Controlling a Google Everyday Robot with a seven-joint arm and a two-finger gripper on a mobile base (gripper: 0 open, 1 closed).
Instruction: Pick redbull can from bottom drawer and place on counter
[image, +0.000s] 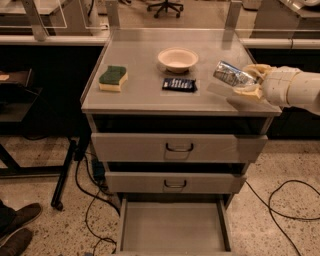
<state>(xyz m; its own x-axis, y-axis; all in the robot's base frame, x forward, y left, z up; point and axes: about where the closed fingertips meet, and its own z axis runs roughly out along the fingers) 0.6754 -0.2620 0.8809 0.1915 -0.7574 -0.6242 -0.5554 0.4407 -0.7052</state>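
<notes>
The gripper (248, 80) is at the right edge of the desk (145, 60), reaching in from the right on a pale, padded arm (295, 90). Its two fingers (254, 69) are clamped on the redbull can (232, 74), one above and one below the can's right end. The can is tilted close to horizontal, with its free end pointing left toward the middle of the desk. It sits over the right front part of the surface, with a faint shadow beneath it. It does not touch the metal.

On the desk, a shallow pale bowl (178, 59) stands near the centre back. A flat dark blue snack packet (179, 84) lies just in front of the bowl. A yellow sponge with a green top (113, 78) rests toward the left side, well apart from the can.

Below, the top drawer (177, 147) and middle drawer (175, 182) are pushed in, each with a small handle. The bottom drawer (172, 230) is pulled out, showing its plain grey floor. Dark cables (280, 200) trail over the speckled floor on both sides, and a pair of shoes (15, 230) shows at the lower left corner.
</notes>
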